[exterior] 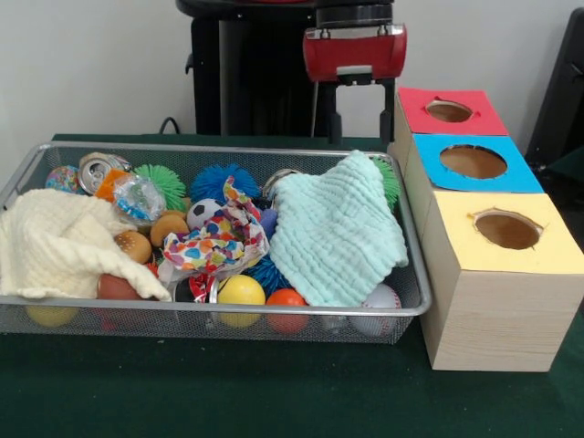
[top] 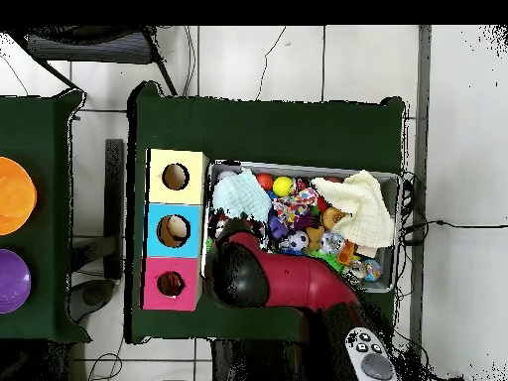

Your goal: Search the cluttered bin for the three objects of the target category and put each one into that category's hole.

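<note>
The wire mesh bin (exterior: 228, 310) fills the middle of the table and is heaped with clutter; it also shows in the overhead view (top: 308, 166). No soft toy figure shows plainly; two cloths cover much of the heap. The round hole in the red top (exterior: 449, 111) is on the farthest of three wooden boxes right of the bin, and shows in the overhead view (top: 171, 284). My gripper (exterior: 363, 119) hangs under the red arm head (exterior: 354, 53) above the bin's far right part, next to the red-topped box. In the overhead view the arm (top: 298, 278) hides it.
A cream cloth (exterior: 64, 242) covers the bin's left, a mint cloth (exterior: 338, 233) its right. Between them lie patterned paper (exterior: 219, 242), spiky balls (exterior: 214, 181), smooth balls (exterior: 241, 290) and a crushed can (exterior: 96, 169). Blue-topped (exterior: 473, 161) and yellow-topped (exterior: 507, 228) holes are nearer.
</note>
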Robot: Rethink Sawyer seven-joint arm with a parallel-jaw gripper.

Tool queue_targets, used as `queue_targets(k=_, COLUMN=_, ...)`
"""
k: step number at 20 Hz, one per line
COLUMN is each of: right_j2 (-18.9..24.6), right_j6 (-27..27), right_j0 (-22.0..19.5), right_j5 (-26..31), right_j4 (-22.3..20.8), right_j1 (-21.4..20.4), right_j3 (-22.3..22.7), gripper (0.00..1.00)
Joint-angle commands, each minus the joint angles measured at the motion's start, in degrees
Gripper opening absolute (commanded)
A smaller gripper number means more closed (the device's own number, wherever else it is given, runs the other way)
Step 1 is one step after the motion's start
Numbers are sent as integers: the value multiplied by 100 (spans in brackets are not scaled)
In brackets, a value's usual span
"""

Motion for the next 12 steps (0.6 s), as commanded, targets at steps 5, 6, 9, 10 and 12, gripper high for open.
queue_targets(k=5, right_j2=-230, right_j6=-346, right_j0=-239, right_j5=1116, right_j4=-504, right_j1=980, right_j3=-1760, gripper=100)
queue_targets(k=6, right_j2=-274, right_j6=-342, right_j0=-234, right_j5=1083, right_j4=-571, right_j1=1042, right_j3=-1823, gripper=100)
queue_targets(k=9, right_j2=-538, right_j6=-367, right_j0=-118, right_j5=1284, right_j4=-809, right_j1=1150, right_j3=-2057, gripper=100)
queue_targets(k=10, right_j2=-627, right_j6=-386, right_j0=-82, right_j5=1451, right_j4=-867, right_j1=1185, right_j3=-2154, gripper=100)
queue_targets(k=12, right_j2=-720, right_j6=-434, right_j0=-93, right_j5=1644, right_j4=-1012, right_j1=1185, right_j3=-2241, gripper=100)
